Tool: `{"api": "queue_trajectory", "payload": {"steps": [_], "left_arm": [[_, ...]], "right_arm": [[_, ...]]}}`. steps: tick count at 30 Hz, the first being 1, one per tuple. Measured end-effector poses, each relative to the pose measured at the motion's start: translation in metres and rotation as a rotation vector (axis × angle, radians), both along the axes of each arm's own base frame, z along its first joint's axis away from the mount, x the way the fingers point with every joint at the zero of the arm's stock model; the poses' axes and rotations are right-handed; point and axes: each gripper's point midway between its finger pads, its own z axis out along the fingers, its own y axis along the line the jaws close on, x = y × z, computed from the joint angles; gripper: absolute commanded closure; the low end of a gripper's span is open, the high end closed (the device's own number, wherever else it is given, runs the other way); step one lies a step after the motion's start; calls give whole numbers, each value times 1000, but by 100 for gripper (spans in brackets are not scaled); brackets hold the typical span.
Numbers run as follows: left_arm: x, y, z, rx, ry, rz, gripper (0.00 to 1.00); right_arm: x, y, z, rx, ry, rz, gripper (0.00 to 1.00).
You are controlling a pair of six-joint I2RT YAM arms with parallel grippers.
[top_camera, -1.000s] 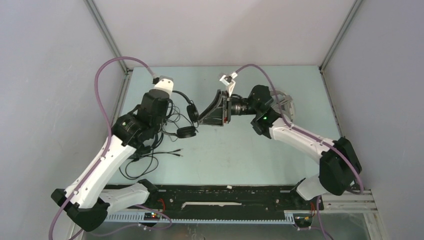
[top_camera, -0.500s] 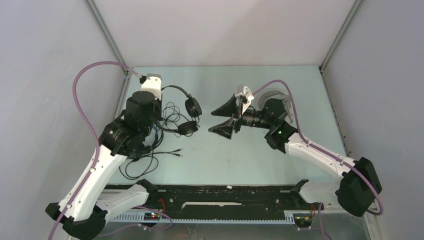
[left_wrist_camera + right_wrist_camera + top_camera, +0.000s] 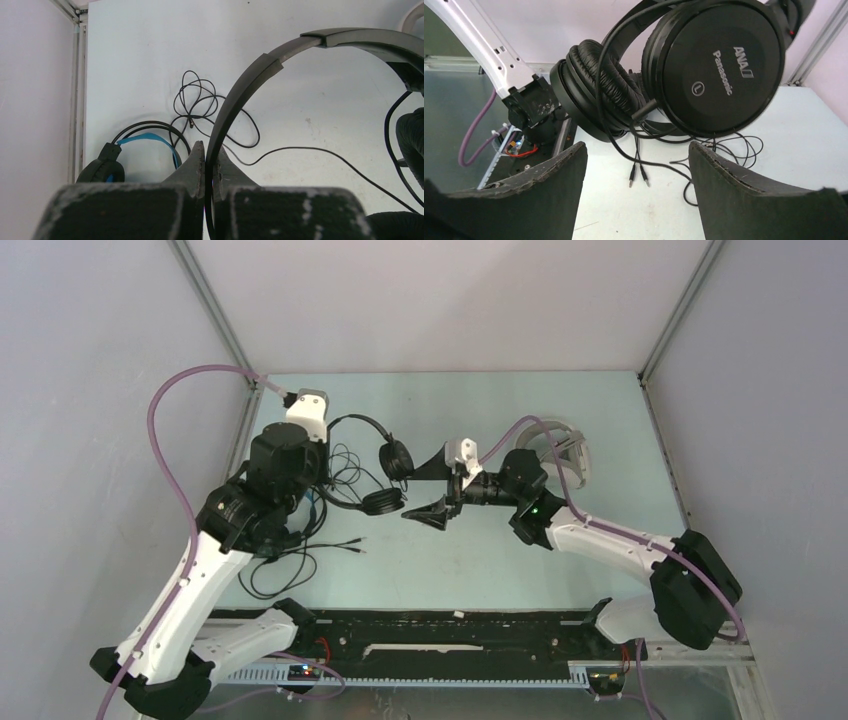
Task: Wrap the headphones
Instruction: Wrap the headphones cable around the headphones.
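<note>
My left gripper (image 3: 207, 150) is shut on the headband of the bulky black Panasonic headphones (image 3: 280, 55), holding them above the table. In the top view its fingers (image 3: 318, 462) are mostly hidden under the wrist. The two ear cups (image 3: 393, 457) hang toward the middle. My right gripper (image 3: 428, 488) is open, level with the cups and just right of them. In the right wrist view the cups (image 3: 719, 70) hang close beyond its jaws (image 3: 636, 147), with nothing between the fingers. The black headphones with the blue-lined band (image 3: 135, 145) lie on the table. The white headphones (image 3: 560, 440) lie at the back right.
Loose black cable (image 3: 290, 565) lies tangled by the left arm. Two jack plugs (image 3: 636, 176) rest on the table below the hanging cups. A metal frame rail (image 3: 77, 100) runs along the table's left edge. The black base bar (image 3: 450, 635) crosses the near edge.
My right gripper opened wide, drew back to the right, then came back left toward the ear cups. My left arm shifted slightly, still holding the headband.
</note>
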Motion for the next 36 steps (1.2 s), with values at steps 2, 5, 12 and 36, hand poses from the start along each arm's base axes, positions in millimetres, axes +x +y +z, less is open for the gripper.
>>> {"api": "queue_trajectory", "payload": {"steps": [2,5,12,36], "left_arm": [[-1,-2,-1,-5,4,-11,100],[-1,-4,-1,-9,7,-21,100],[-2,-7,-2,-13,12,-39,100],[-13,2,-4,37,28,-59,100]], "right_arm": [[0,5,-2,2,-32,-2,26],[0,10,-3,11,-69,-5,34],[7,12,-3,19,-101,-35,82],[26,-8,-12,-6,-22,-118,100]]}}
